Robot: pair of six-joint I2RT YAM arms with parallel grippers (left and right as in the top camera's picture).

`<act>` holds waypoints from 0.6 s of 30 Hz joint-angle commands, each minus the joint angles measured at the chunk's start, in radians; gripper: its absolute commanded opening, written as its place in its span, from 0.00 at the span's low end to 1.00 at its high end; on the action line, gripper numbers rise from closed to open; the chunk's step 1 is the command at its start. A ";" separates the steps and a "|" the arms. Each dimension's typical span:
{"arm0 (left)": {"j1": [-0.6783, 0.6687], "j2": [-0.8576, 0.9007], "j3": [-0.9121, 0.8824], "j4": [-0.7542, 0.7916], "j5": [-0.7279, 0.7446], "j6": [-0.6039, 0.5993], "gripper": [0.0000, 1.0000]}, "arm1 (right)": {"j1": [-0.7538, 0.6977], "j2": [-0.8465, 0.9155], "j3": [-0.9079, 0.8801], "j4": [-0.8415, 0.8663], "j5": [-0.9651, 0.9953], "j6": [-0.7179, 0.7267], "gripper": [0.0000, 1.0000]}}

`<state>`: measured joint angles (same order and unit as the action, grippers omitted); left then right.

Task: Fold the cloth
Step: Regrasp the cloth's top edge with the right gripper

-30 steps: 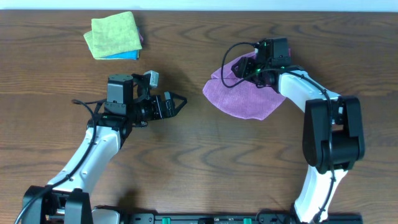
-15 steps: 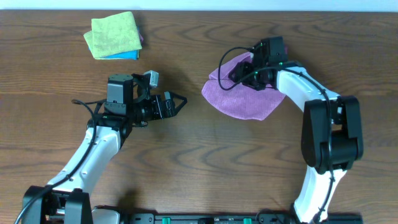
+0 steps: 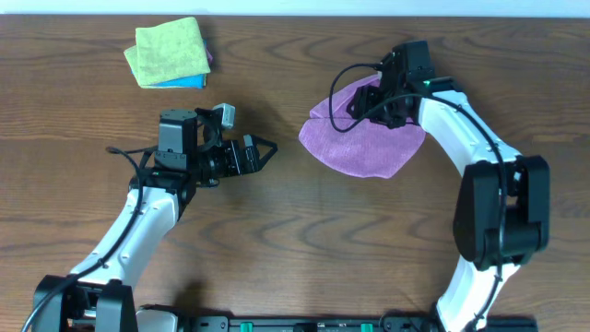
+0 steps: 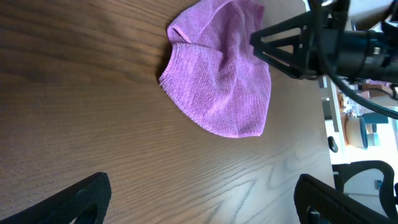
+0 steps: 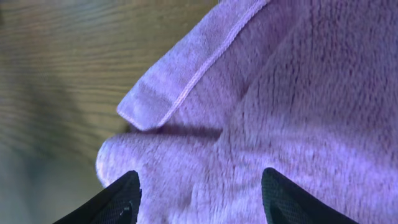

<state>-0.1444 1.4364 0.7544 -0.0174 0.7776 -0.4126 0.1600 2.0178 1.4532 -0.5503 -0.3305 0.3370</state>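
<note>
Wood-grain table under purple cloth

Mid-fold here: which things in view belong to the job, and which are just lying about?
Job: small purple terry cloth, one corner turned over; right gripper, open over it; left gripper, open, apart from it.
Lying about: yellow-green folded cloth; blue folded cloth beneath it.

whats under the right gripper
The purple cloth lies under the open right gripper, with one hemmed corner folded over onto itself. The wooden table shows beside the cloth; whatever is beneath the cloth is covered.
</note>
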 commanded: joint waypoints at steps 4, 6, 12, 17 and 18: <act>0.000 0.000 0.031 0.006 -0.003 0.005 0.95 | 0.012 0.069 0.007 0.052 0.016 -0.020 0.64; 0.000 0.000 0.031 0.008 -0.003 0.005 0.95 | 0.012 0.079 0.007 0.074 0.015 -0.019 0.63; 0.001 0.000 0.032 0.021 -0.003 0.005 0.95 | 0.016 0.128 0.007 0.119 0.002 -0.014 0.61; 0.001 0.000 0.032 0.023 -0.004 0.005 0.95 | 0.038 0.165 0.007 0.180 -0.019 -0.006 0.60; 0.001 0.000 0.032 0.023 -0.004 0.005 0.95 | 0.044 0.177 0.007 0.199 -0.023 0.000 0.59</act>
<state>-0.1444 1.4364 0.7544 0.0044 0.7776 -0.4126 0.1726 2.1540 1.4532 -0.3695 -0.3290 0.3290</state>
